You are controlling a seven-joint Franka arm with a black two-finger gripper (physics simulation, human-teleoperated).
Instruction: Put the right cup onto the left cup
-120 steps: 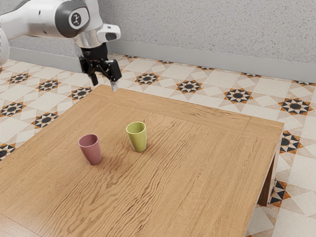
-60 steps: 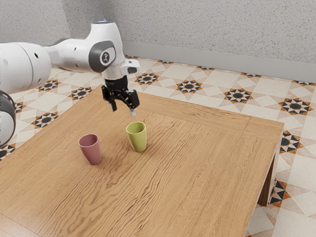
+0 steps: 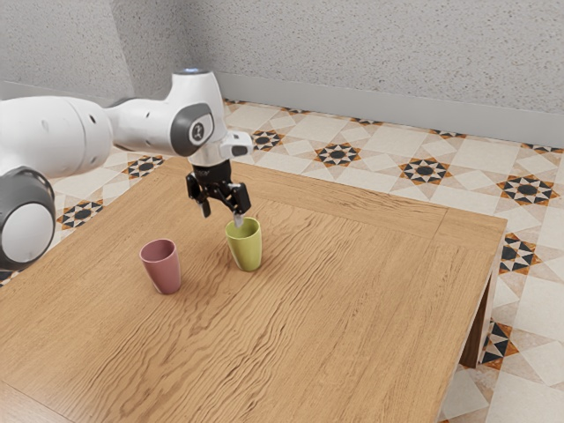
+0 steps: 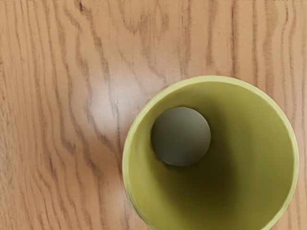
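The black two-finger gripper (image 3: 222, 214) is hovering by the rim of the yellow-green tapered cup (image 3: 246, 249), jaws standing apart. Both that cup and the dusky pink tapered cup (image 3: 164, 270) are standing upright, a gap separating them; a broader stretch of brown wooden table (image 3: 370, 291) is running toward the exterior view's right.

A wooden table (image 3: 352, 291) stands on a patterned tile floor (image 3: 529, 335).
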